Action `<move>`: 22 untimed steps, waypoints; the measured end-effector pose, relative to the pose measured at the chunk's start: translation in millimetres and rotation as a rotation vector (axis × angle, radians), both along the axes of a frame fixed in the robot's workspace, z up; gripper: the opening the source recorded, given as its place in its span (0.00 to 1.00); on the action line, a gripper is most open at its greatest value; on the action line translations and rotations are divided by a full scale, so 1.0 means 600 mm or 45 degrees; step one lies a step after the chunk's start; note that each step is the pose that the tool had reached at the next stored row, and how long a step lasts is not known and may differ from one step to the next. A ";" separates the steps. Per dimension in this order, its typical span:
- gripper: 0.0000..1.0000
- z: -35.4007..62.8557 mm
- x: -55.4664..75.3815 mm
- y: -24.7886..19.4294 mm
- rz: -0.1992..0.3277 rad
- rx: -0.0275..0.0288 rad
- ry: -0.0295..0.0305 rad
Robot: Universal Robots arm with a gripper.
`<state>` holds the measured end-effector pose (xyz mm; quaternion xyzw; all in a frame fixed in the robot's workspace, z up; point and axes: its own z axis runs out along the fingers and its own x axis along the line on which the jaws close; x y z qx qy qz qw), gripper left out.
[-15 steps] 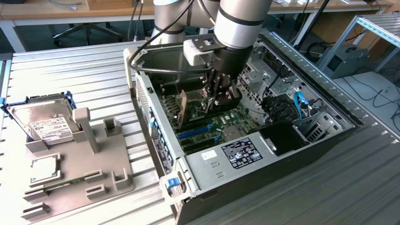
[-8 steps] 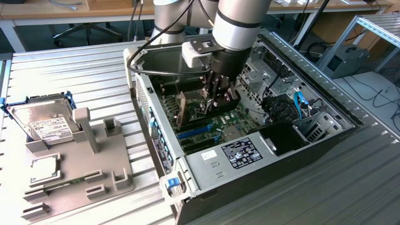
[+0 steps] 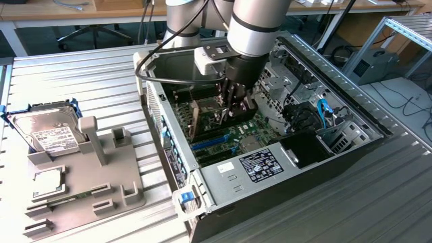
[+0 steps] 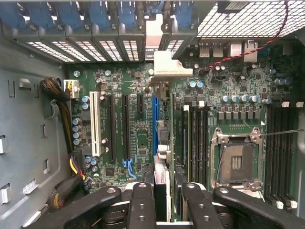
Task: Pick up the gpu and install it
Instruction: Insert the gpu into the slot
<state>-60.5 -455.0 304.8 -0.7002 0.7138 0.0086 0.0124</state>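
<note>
Item: gpu (image 4: 161,119), thin card seen edge-on in wrist view, silver bracket (image 4: 164,64) at its far end toward case rear wall.
Holder: gripper (image 3: 233,109), black fingers (image 4: 142,205) clamped on card's near end, one pair each side; card pinched between them.
Location: inside open pc case (image 3: 351,109), w/ case lying on its side on the table (image 3: 81,81). In exterior view gripper sits at approx centre of case opening, arm coming in from 12 o'clock.
Card attitude: on edge, upright over motherboard (image 4: 133,138); tan-brown side faces exterior view's left (image 3: 197,121).
Long axis: runs from gripper straight out toward rear slot covers (image 4: 109,19); parallel to the expansion slots.
Key relation: card's lower edge lines up just beside blue slot (image 4: 154,124); white slot (image 4: 95,124) and black slots lie further off to one side. Judged: over or in blue slot; can't tell if seated or just above.
Bracket vs rear: bracket meets rear wall at gap between blue slot latches; contact looks close, not certain.
Other stock: silver hard drive (image 3: 47,131) in grey fixture (image 3: 88,187) at 9 o'clock of case in exterior view, well apart.
Status est.: card picked up, at install stage.
</note>
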 end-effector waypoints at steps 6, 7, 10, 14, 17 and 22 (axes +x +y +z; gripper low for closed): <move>0.27 -0.004 -0.004 0.0000 0.000 0.0000 0.0000; 0.27 -0.005 -0.004 -0.0001 0.000 0.0000 0.0000; 0.27 -0.007 -0.005 -0.0001 0.000 0.0001 -0.0001; 0.27 -0.010 -0.006 -0.0001 0.000 0.0000 0.0001; 0.27 -0.012 -0.007 -0.0001 0.000 -0.0001 0.0000; 0.27 -0.016 -0.008 -0.0001 0.000 0.0001 -0.0001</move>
